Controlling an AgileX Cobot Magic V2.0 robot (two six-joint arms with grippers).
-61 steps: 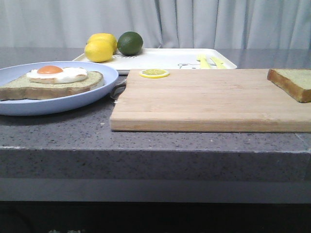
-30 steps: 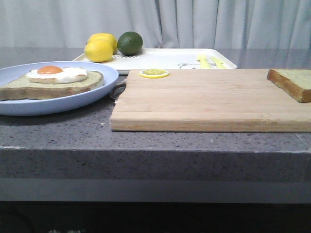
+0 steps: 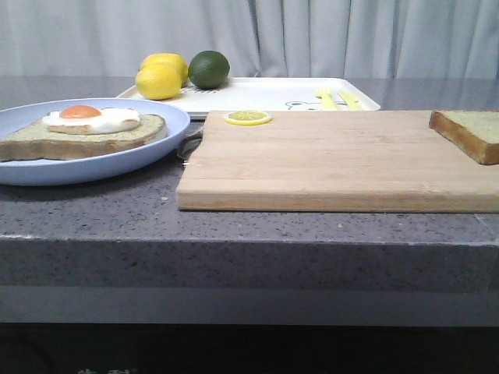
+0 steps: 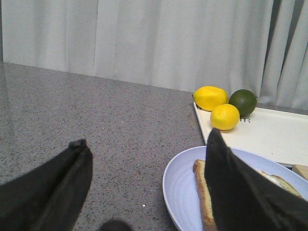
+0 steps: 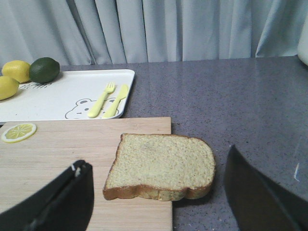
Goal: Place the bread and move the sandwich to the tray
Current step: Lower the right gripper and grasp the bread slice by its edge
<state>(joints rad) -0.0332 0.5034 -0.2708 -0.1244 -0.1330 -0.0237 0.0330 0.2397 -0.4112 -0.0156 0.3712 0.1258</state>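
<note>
Brown-crusted bread (image 5: 161, 167) overhangs the wooden board (image 5: 62, 163); my right gripper (image 5: 159, 207), jaws spread, should straddle its crust squarely.

No readable words, numbers or brand marks appeared anywhere. The tray (image 5: 57, 98) carried only a small dark bear drawing (image 5: 78, 109), with a faint printed line near the lemons too blurred to read.
</note>
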